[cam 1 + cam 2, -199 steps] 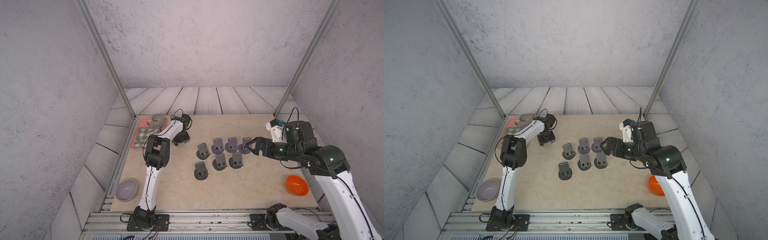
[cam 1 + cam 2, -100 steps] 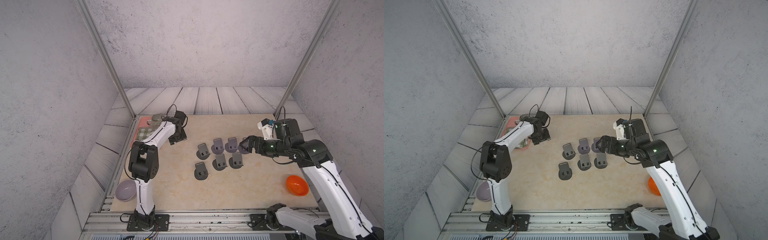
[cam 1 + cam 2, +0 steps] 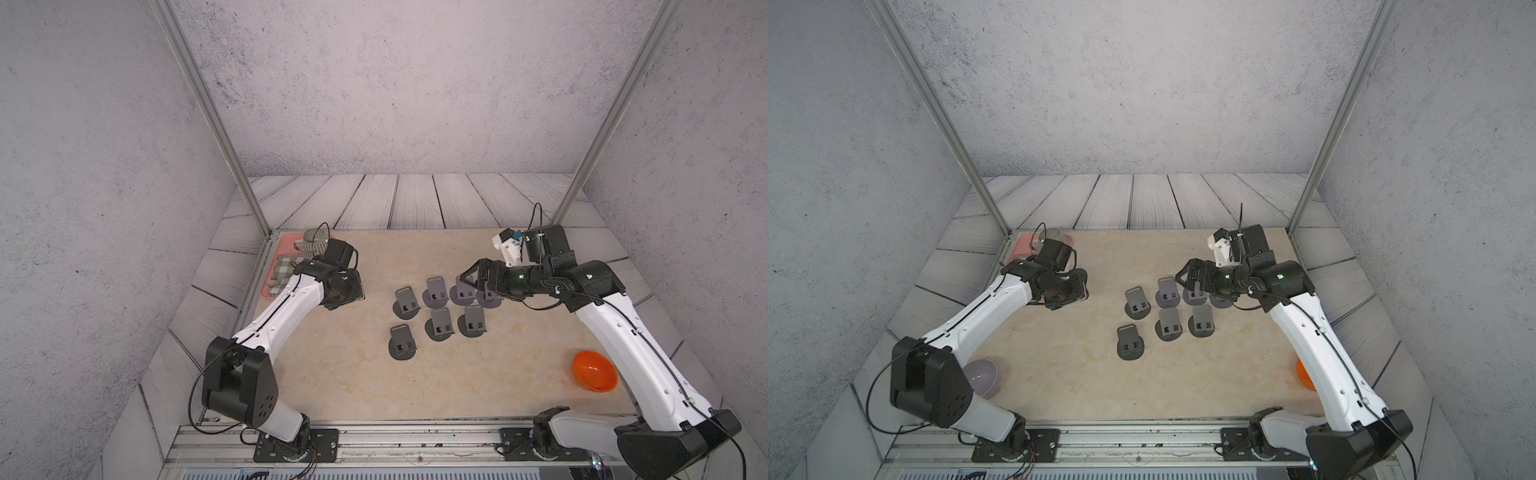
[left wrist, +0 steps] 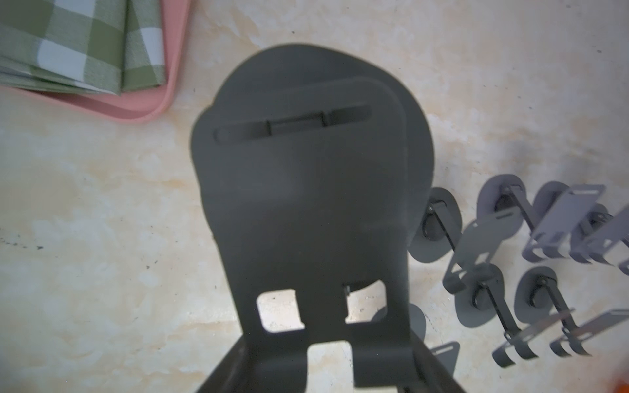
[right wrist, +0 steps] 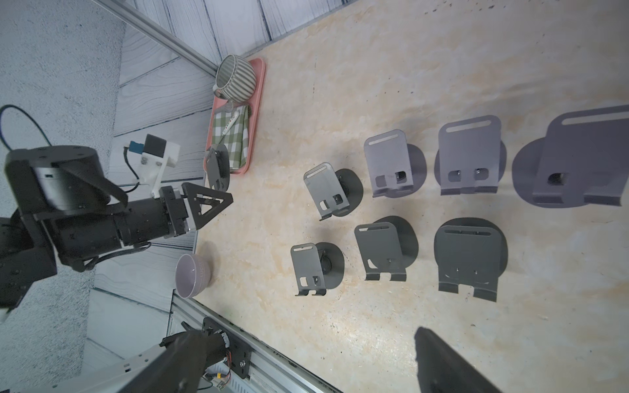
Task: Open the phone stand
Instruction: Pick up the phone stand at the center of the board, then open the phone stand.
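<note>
Left arm [image 3: 286, 307] swung outward, left jaws gripping phone stand [image 4: 306, 204], right jaws open, beige tabletop [image 3: 332, 374], grey walls [image 3: 395, 83].

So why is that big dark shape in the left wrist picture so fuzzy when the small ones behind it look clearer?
Left wrist view: the held phone stand sits very near the lens, so it is out of focus. Right wrist view: the nearest lilac stand softens. Both top views: sharp, evenly lit, faint shadows.
</note>
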